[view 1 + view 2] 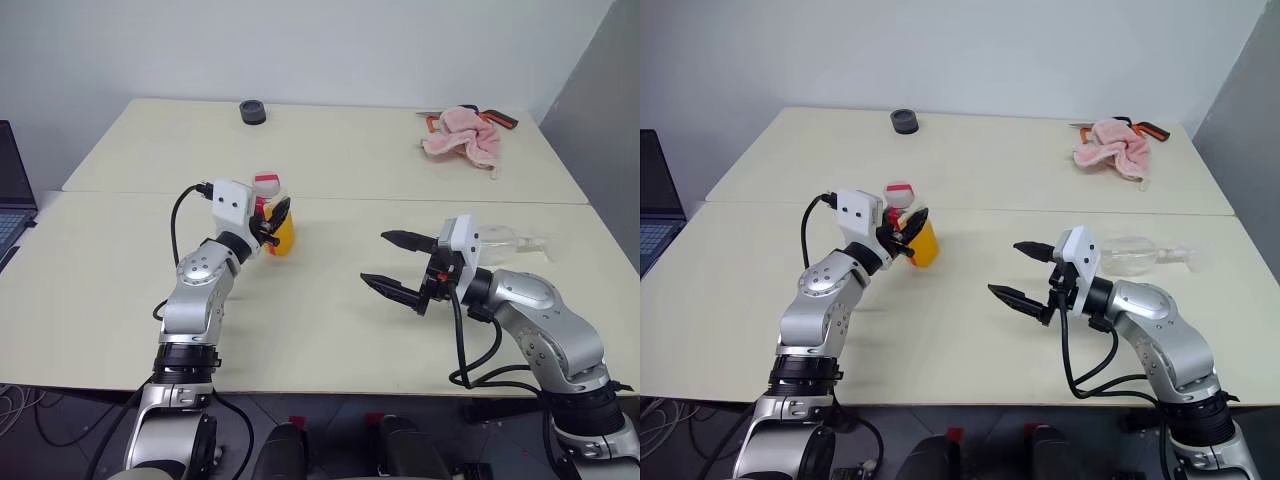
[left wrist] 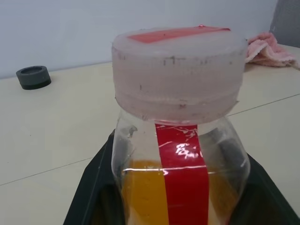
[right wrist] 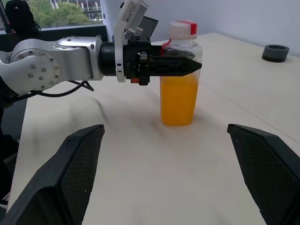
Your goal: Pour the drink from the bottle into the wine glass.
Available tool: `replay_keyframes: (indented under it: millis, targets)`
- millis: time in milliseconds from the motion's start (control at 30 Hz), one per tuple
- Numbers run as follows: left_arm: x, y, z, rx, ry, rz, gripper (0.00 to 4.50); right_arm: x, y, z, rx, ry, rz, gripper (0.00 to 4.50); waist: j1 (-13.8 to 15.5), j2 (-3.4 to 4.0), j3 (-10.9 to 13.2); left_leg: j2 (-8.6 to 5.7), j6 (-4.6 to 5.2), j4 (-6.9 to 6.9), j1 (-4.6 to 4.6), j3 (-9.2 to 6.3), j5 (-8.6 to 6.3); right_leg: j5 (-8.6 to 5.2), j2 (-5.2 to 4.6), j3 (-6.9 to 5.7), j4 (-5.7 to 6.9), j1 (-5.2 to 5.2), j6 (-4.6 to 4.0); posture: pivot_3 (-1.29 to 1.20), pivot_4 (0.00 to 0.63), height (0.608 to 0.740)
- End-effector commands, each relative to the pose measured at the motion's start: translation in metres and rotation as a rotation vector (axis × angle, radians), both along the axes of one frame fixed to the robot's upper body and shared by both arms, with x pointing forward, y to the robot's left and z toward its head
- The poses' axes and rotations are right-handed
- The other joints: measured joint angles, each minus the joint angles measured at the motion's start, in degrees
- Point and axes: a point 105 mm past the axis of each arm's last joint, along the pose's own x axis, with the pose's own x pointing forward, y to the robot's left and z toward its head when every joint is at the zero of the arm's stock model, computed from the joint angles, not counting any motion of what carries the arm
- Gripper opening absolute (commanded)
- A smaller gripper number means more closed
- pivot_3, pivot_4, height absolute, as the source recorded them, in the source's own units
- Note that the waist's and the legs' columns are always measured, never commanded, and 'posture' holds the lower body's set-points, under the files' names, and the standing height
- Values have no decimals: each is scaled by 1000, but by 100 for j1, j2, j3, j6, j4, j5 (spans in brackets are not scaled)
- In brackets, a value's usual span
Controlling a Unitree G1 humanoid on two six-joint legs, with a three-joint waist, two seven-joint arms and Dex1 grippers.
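Left gripper clamped on bottle, mid-table, bare tabletop around.

The left gripper is clamping the bottle just above the drink, with the capped bottle standing upright on the table. The right gripper is spreading its two fingers wide, pointing toward the bottle and well apart from it. A dark ring is lying far off on the table.
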Motion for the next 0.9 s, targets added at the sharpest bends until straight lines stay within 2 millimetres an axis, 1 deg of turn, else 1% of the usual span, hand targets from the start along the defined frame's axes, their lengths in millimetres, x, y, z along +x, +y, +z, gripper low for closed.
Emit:
replay_keyframes:
  millis: [33, 200, 600, 733, 900]
  targets:
    - [-5, -4, 17, 7, -77, -13, 1811, -7, 3, 11, 13, -42, 31, 4500, 0, 0, 0, 0, 0, 0, 0, 0, 0, 0, 0, 0, 0, 0, 0, 0, 150, 740]
    - [-8, -5, 16, 2, -76, -11, 1811, -7, 4, 11, 15, -43, 34, 4500, 0, 0, 0, 0, 0, 0, 0, 0, 0, 0, 0, 0, 0, 0, 0, 0, 150, 740]
    - [-16, -17, 25, 17, -94, -93, 1810, -6, 3, 13, 13, -47, 41, 4500, -1, 0, 0, 0, 0, 0, -1, 0, 0, 0, 0, 0, 0, 0, 0, 0, 150, 740]
    - [-18, -24, 27, 20, -93, -134, 1810, -5, 2, 15, 11, -52, 34, 4500, -1, 0, 0, 0, 0, 0, -1, -1, 0, 0, 0, -1, 0, 0, 0, 0, 150, 740]
    - [-23, -40, 29, 29, -91, -236, 1808, -6, -2, 19, 5, -69, 18, 4500, -2, 0, 0, 0, 0, 0, -2, 0, 0, 0, 0, -1, -1, 0, 0, 0, 150, 740]
